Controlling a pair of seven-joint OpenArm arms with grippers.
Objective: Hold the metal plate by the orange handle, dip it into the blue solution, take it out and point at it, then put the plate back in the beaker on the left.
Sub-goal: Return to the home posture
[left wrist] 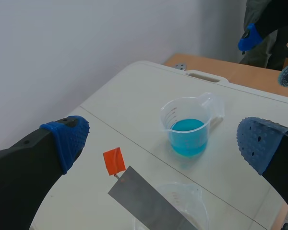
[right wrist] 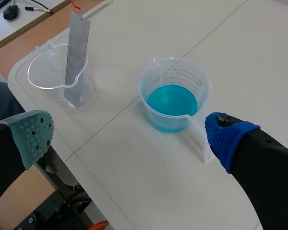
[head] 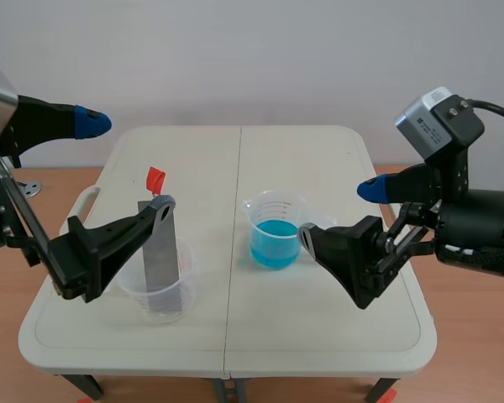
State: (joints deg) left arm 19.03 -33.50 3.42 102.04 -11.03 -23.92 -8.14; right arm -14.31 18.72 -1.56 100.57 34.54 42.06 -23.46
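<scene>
Here, the left gripper (head: 128,164) stands wide open above the left side of the white table (head: 319,336), gripping nothing. In its wrist view the small orange handle (left wrist: 114,161) lies between the spread fingers (left wrist: 67,139), touching neither. The handle tops a flat grey metal plate (head: 160,260), which stands leaning in an empty clear plastic beaker (head: 131,290) on the table's near left. The right gripper (head: 339,213) is likewise wide open and empty. It hangs just right of a clear measuring beaker (head: 273,206), partly filled with blue solution (head: 275,243), near the table's middle and well apart from the plate.
</scene>
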